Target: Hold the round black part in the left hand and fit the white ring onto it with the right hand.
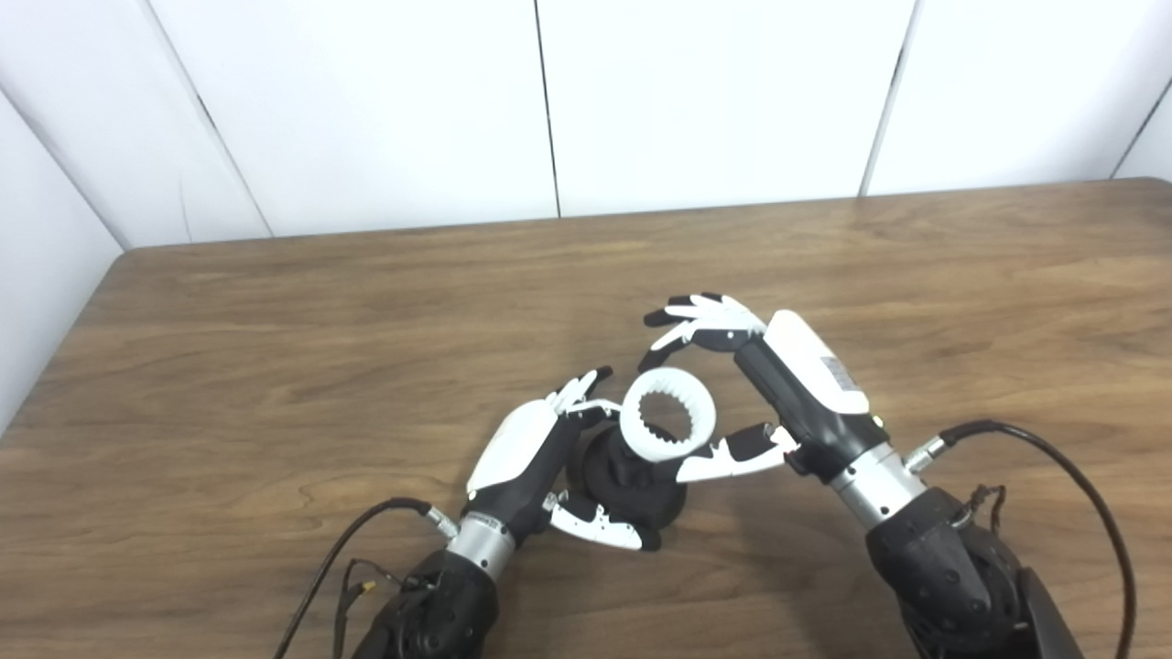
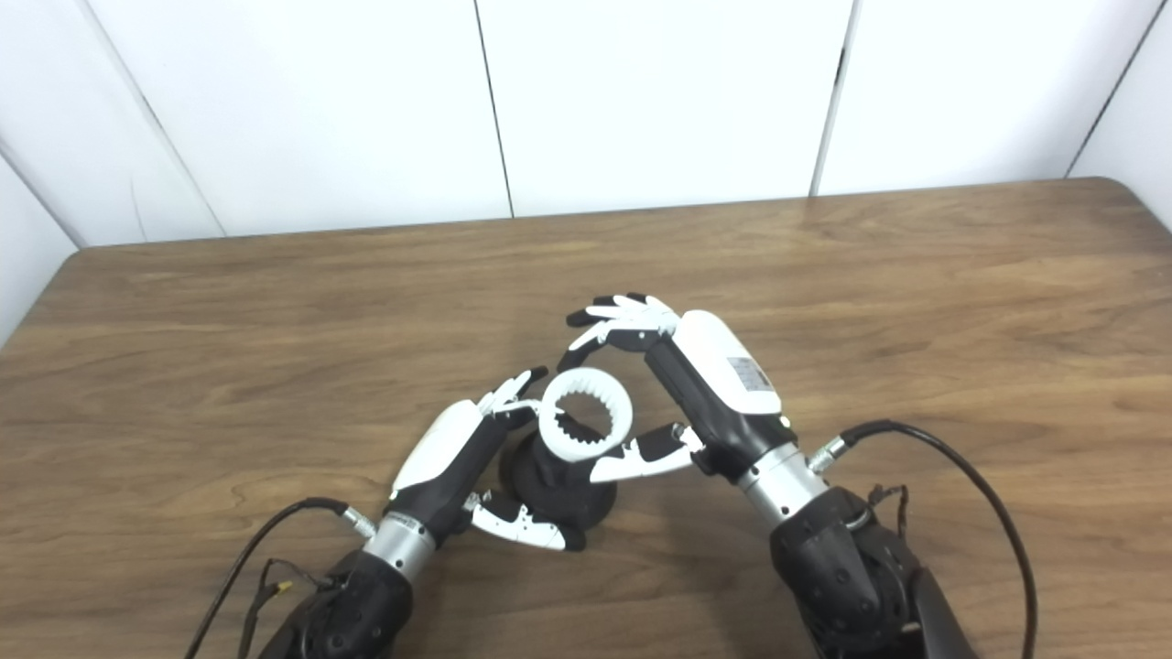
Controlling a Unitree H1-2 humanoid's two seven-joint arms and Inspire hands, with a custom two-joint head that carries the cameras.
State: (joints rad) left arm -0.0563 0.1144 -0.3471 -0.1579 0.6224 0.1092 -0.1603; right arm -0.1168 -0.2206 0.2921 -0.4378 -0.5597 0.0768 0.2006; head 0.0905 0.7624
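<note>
While the white ring is held tilted over the black part, a crooked push could jam it or tip it off.

Pinched between thumb and fingers, the right hand grips the white ring, which is in the air above the round black part; it has not seated yet. Beside it, the left hand is closed around that part, its base apparently resting on the table. I judge that the ring's inner teeth may catch unevenly, and a loose left grip could let the part slide.
</note>
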